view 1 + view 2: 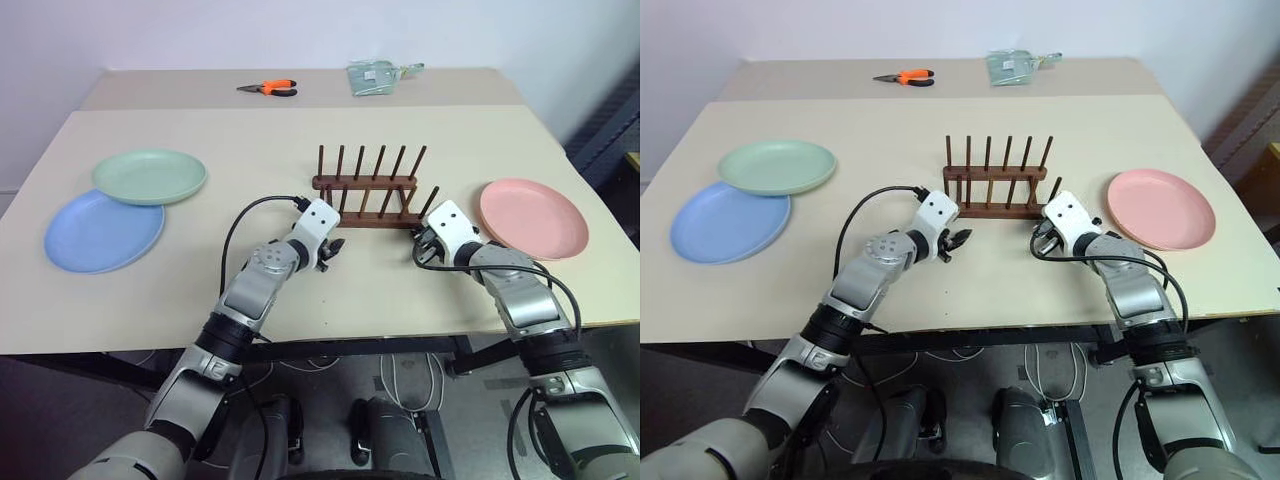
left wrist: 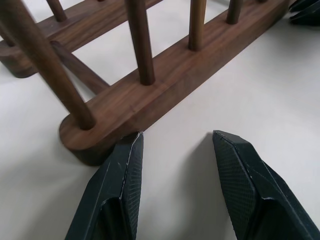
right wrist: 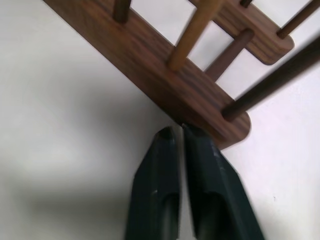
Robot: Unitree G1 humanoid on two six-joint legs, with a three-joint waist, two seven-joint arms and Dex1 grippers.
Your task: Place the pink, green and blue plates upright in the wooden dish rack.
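Surface: beige table [image 1: 300,290], matte, with a second table of like colour butted against its far edge; pale wall beyond, grey floor with loose cables below the near edge.

Wooden dish rack [image 1: 365,190]: dark brown, two rails of upright pegs, standing mid-table, no plate in it.

Green plate [image 1: 150,176]: flat, far left, its near edge overlapping the blue plate [image 1: 100,233], which lies flat just nearer.

Pink plate [image 1: 533,217]: flat, right of the rack, apart from it.

Left gripper [image 2: 175,150]: at the rack's near left end, fingers spread, one fingertip [image 2: 131,150] against the end of the near rail.

Right gripper [image 3: 180,131]: at the rack's near right end, fingers almost together with a thin slit between, tips at the rail's edge, holding nothing.

Far table: orange-handled pliers [image 1: 270,88]; clear bag of small items [image 1: 378,76].
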